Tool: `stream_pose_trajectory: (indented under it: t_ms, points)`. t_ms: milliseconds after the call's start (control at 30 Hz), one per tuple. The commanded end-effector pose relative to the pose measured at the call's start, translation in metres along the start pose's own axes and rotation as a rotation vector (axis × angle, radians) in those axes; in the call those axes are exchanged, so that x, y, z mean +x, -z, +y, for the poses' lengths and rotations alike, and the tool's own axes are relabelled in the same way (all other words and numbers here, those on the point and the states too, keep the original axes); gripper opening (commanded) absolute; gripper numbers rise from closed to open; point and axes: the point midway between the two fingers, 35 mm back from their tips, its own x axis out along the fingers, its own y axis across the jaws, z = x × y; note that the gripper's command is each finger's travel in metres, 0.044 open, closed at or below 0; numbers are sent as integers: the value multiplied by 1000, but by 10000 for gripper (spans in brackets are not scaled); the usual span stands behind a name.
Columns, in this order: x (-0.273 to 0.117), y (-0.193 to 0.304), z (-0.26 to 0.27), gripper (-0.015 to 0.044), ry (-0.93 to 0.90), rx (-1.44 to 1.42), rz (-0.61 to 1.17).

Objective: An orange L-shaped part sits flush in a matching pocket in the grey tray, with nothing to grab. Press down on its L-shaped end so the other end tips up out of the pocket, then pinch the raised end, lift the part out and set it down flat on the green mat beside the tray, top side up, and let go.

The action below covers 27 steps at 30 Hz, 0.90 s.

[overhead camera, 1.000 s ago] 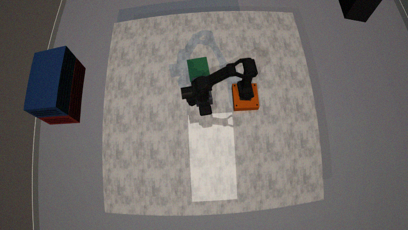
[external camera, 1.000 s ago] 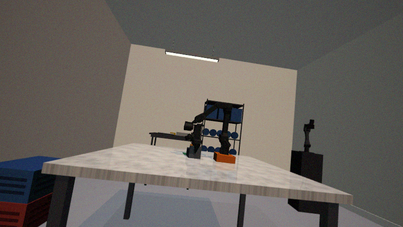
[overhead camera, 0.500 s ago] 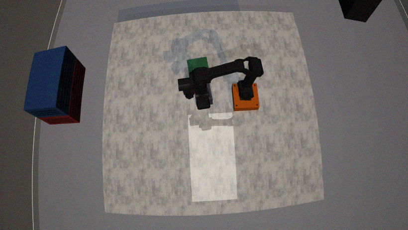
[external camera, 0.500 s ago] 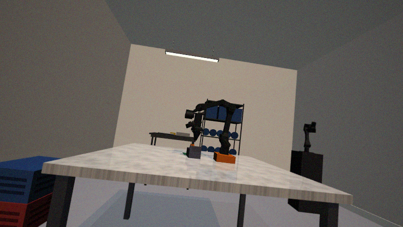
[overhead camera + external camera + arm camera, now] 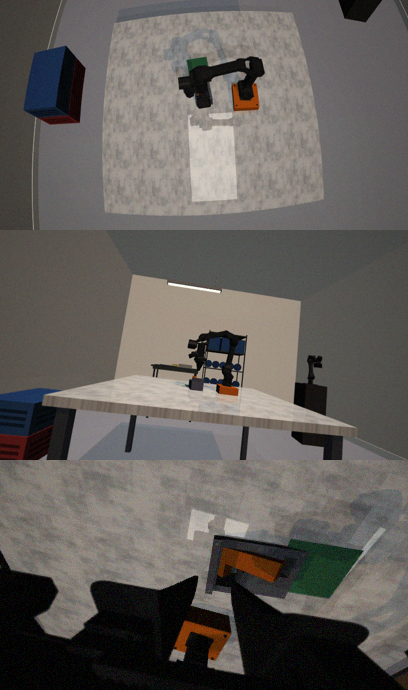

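Observation:
The orange L-shaped part sits tilted in the grey tray. Its L-shaped end is low in the pocket at the left in the wrist view, and its other end, toward the mat, stands raised above the rim. The green mat lies beside the tray. My gripper is partly open and empty, above the tray and clear of the part, nearer the L-shaped end. In the top view the arm hides most of the tray and part.
The arm's orange base stands on the table right of the tray. Blue and red crates stand off the table's left side. A bright light patch lies on the table.

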Motion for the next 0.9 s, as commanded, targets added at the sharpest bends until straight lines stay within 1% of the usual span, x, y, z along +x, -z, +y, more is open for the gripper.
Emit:
stream_pose_trajectory:
  t_ms: [0, 400, 467, 533, 633, 867]
  points:
    - [0, -1, 0, 180, 0, 0, -1]
    - [0, -1, 0, 180, 0, 0, -1]
    - [0, -1, -3, 233, 1, 58, -1]
    - [0, -3, -9, 280, 2, 189, 0]
    - [-1, -5, -23, 280, 4, 486, 1]
    - [-2, -9, -62, 280, 13, 1287, 1]
